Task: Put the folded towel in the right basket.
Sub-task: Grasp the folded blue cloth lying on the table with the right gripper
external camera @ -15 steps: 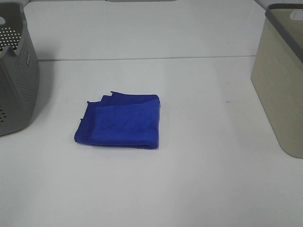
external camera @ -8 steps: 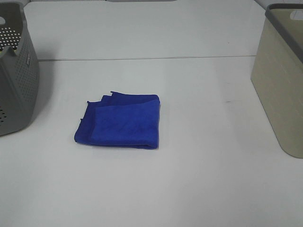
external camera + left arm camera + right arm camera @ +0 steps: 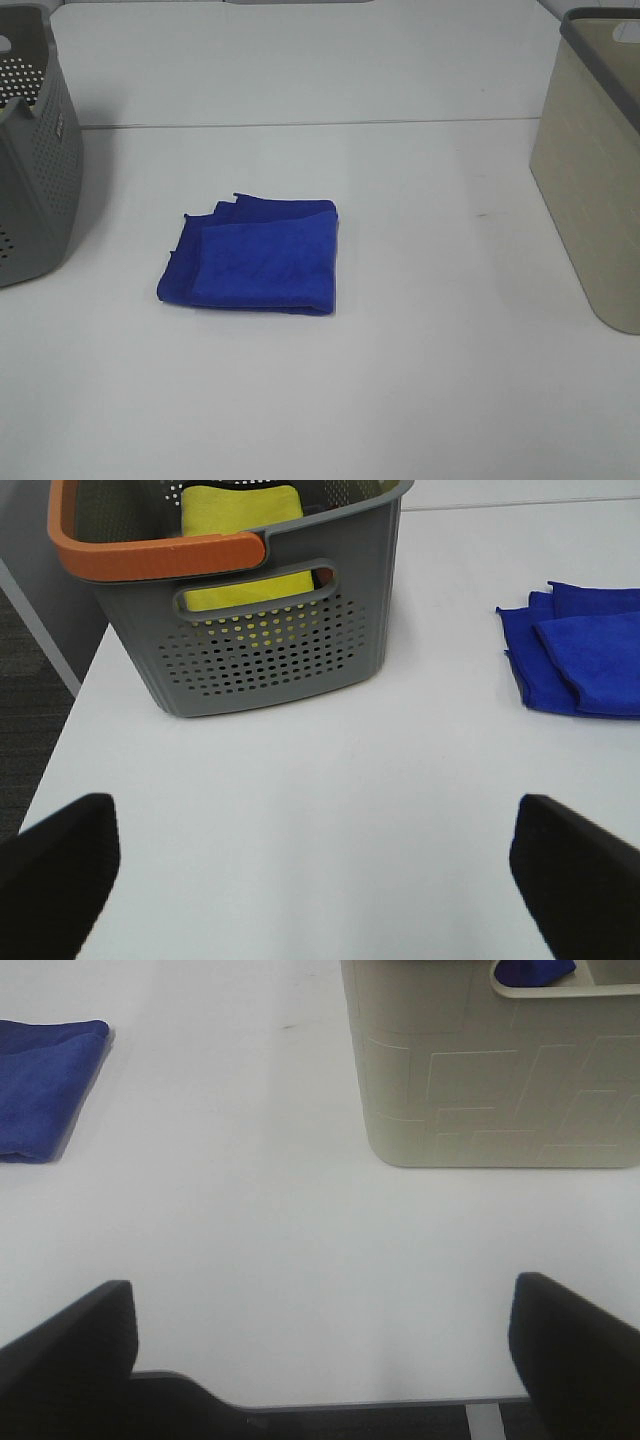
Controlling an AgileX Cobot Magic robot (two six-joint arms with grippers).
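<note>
Left gripper (image 3: 320, 880): fingers (image 3: 60, 870) are spread wide, nothing held. Ahead of them a grey basket (image 3: 270, 640) holding a yellow cloth (image 3: 240, 508) is seen. Right gripper (image 3: 320, 1360): likewise wide and empty, with the right basket (image 3: 490, 1080) ahead. The folded towel (image 3: 255, 265) is laid flat on the table (image 3: 420, 350) between both baskets, well apart from all fingers.

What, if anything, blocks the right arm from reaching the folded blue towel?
Nothing visible, so likely yes: the towel lies flat on the table, touching nothing else. In the right wrist view nothing stands between the open right gripper and it; the beige basket sits to the side.
</note>
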